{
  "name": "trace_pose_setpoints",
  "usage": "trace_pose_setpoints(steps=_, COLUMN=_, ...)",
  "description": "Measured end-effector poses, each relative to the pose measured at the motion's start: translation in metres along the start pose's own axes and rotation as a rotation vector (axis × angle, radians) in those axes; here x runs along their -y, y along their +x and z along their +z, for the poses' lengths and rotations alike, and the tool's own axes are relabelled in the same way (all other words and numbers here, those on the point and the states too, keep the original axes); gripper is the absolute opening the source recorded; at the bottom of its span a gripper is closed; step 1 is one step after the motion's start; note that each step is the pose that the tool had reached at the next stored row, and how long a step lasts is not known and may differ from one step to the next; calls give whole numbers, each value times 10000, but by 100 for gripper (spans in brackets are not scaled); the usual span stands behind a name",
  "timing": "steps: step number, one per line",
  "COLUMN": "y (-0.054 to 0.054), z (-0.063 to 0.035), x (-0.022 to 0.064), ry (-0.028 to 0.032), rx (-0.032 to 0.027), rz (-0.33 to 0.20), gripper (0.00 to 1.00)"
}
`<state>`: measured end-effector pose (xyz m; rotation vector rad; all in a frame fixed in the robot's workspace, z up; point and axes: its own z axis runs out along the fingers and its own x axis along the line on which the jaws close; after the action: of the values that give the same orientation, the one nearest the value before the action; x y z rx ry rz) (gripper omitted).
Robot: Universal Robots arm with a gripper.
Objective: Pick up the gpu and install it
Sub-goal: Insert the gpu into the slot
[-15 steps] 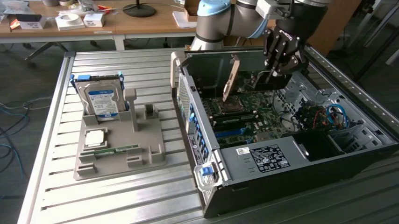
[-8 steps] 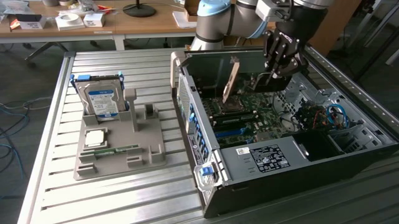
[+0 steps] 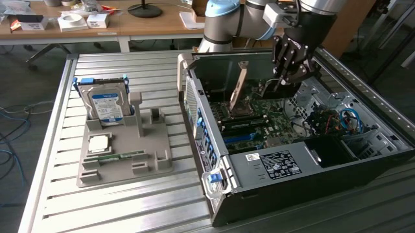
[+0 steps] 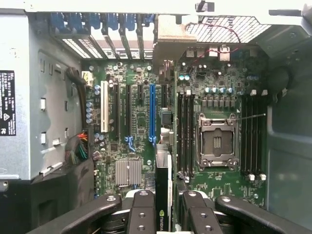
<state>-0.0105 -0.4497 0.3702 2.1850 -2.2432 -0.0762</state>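
Your pincer (image 3: 281,81) hung inside the open computer case (image 3: 292,199) at the upper right of the exterior frame, closed on the gpu (image 4: 163,197). At the bottom centre of the wrist frame its two black fingers (image 4: 142,212) clamped the card edge-on, with a green logo showing between them. The card stood upright over the motherboard (image 4: 131,122), held up in the air, well away from the long blue slot (image 4: 151,112). On the desk (image 3: 116,213), at the left of the exterior frame, the hard drive (image 3: 107,104) sat upright in its grey holder (image 3: 123,167).
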Motion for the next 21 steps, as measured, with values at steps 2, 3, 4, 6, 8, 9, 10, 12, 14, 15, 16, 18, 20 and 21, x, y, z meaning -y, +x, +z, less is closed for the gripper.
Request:
trace_pose_setpoints(steps=2, y=1, z=23, x=-4, ry=0, rx=2, rz=17, gripper=26)
trace_pose_setpoints(steps=3, y=1, z=28, x=-4, ry=0, rx=1, rz=27, gripper=26)
trace_pose_setpoints(steps=4, y=1, z=28, x=-4, ry=0, rx=-2, rz=32, gripper=26)
trace_pose_setpoints(steps=6, y=1, z=29, x=-4, ry=0, rx=-1, rz=34, gripper=26)
trace_pose_setpoints(steps=8, y=1, z=35, x=-4, ry=1, rx=3, rz=34, gripper=26)
trace_pose_setpoints(steps=9, y=2, z=46, x=-4, ry=2, rx=5, rz=35, gripper=26)
trace_pose_setpoints(steps=10, y=2, z=59, x=-4, ry=1, rx=2, rz=36, gripper=26)
trace_pose_setpoints(steps=12, y=3, z=90, x=-6, ry=0, rx=1, rz=36, gripper=26)
trace_pose_setpoints(steps=14, y=4, z=120, x=-5, ry=1, rx=1, rz=34, gripper=26)
trace_pose_setpoints(steps=15, y=4, z=132, x=-5, ry=1, rx=1, rz=33, gripper=26)
trace_pose_setpoints(steps=16, y=4, z=138, x=-5, ry=1, rx=1, rz=34, gripper=26)
trace_pose_setpoints(steps=18, y=5, z=150, x=-6, ry=0, rx=1, rz=35, gripper=26)
trace_pose_setpoints(steps=20, y=5, z=173, x=-9, ry=1, rx=2, rz=37, gripper=26)
trace_pose_setpoints(steps=21, y=5, z=186, x=-11, ry=1, rx=1, rz=37, gripper=26)
